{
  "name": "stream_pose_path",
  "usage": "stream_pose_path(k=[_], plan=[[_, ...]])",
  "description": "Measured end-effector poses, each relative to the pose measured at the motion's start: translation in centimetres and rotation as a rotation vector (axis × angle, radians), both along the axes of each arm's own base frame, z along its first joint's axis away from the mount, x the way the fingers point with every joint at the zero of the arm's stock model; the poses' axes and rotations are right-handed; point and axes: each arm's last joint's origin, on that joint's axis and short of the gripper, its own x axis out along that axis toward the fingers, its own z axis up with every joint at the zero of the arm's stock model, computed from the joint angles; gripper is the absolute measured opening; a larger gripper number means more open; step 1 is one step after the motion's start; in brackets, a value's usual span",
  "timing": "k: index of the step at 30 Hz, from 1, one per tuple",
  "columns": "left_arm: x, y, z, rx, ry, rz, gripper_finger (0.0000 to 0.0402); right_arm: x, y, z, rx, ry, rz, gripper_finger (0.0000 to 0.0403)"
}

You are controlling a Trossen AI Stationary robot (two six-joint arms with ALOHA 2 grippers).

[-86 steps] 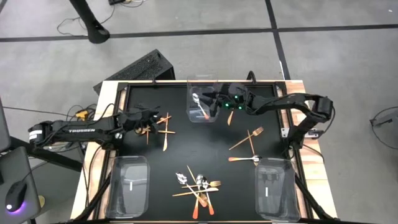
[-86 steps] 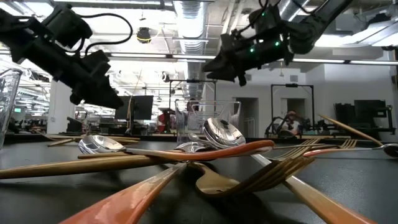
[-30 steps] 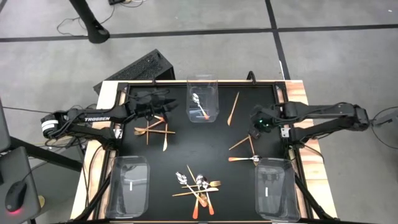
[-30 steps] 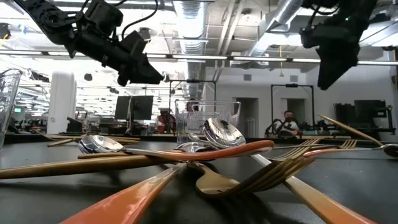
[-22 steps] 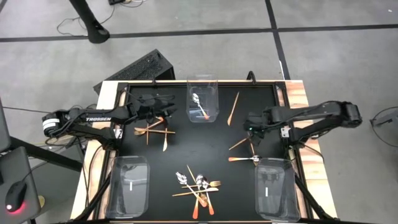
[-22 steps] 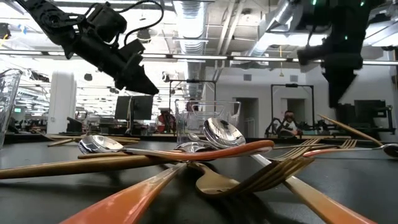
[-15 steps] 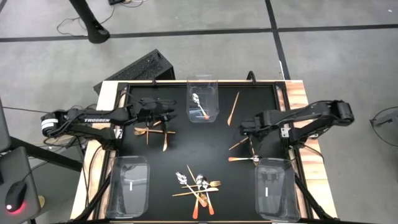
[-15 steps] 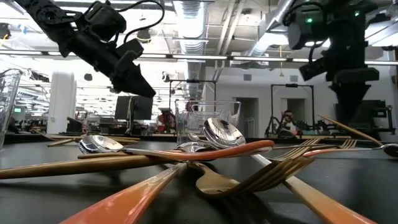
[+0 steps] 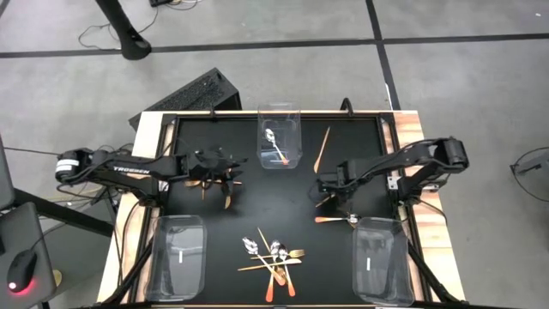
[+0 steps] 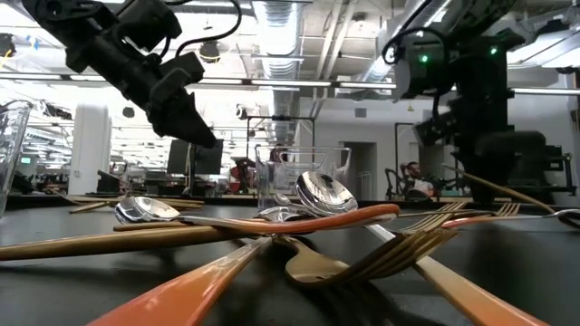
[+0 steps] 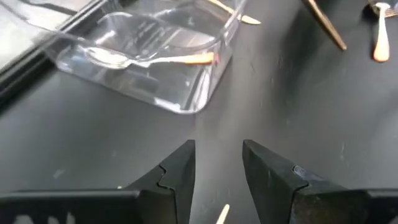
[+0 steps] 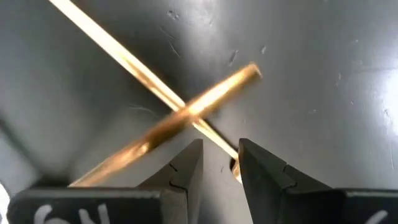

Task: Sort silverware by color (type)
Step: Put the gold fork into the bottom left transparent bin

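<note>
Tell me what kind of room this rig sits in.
Probably a robotics lab or open workshop, not a kitchen. The black work table stands on a bare grey floor marked with dark tape lines, the low view shows exposed ceiling ducts, and monitors line the background.

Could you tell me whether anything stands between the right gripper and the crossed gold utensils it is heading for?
Nothing visible does. In the right wrist view the right gripper hangs with its jaws apart directly over the two crossed gold utensils on bare black table; nothing lies between the fingertips and the crossing.
</note>
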Motion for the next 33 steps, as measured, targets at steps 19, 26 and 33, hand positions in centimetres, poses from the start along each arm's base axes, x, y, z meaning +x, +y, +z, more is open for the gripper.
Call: stream_pose_path(k=[19,26,33], plan=[[-0.2,-0.9,0.5,0.022,-0.027,0.050,0.0121,1.6,0.1,-1.9,0.054,-0.029,0.085,0.0044],[-0.2,-0.9,0.6,0.008,-0.035,0.059,0.0121,2.3,0.3,-0.8,0.031,-0.134,-0.078,0.0020],[-0.1,-1.2,0.6,-0.019,-0.056,0.047,0.0121,2.0,1.0,4.6,-0.083,-0.534,-0.183,0.0014]])
